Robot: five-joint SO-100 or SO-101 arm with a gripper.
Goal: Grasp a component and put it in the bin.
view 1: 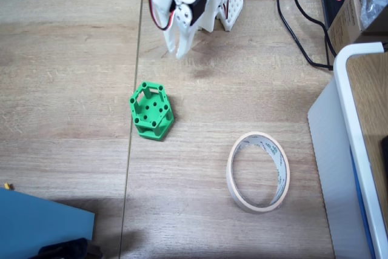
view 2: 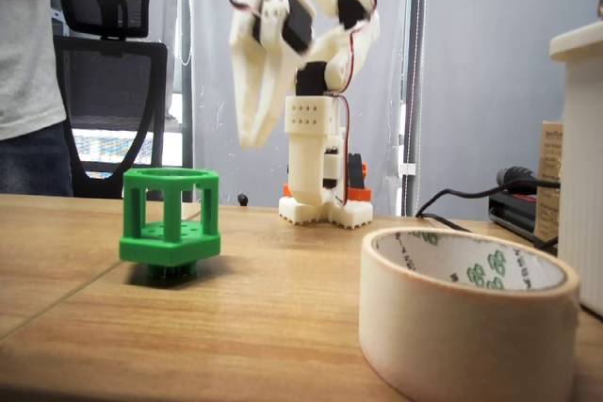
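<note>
The green hexagonal component point(view 1: 151, 111) stands upright on the wooden table, left of centre in a fixed view, and shows at the left point(view 2: 170, 218) in the low side one. The bin, a cream roll of masking tape point(view 1: 286, 174), lies flat to its lower right and sits large in the foreground point(view 2: 466, 327), with nothing inside it. My white gripper point(view 1: 180, 50) hangs above the table behind the component, fingers pointing down and close together, holding nothing. In the side view the gripper point(view 2: 252, 141) is well above the component's top rim.
A black cable point(view 1: 297, 28) runs across the table at the top right. A large white-edged panel point(view 1: 345, 119) stands along the right side, next to a cardboard box point(view 1: 357, 10). A blue object point(view 1: 42, 225) fills the bottom-left corner. A person point(view 2: 28, 72) and an office chair point(view 2: 113, 91) are behind the table.
</note>
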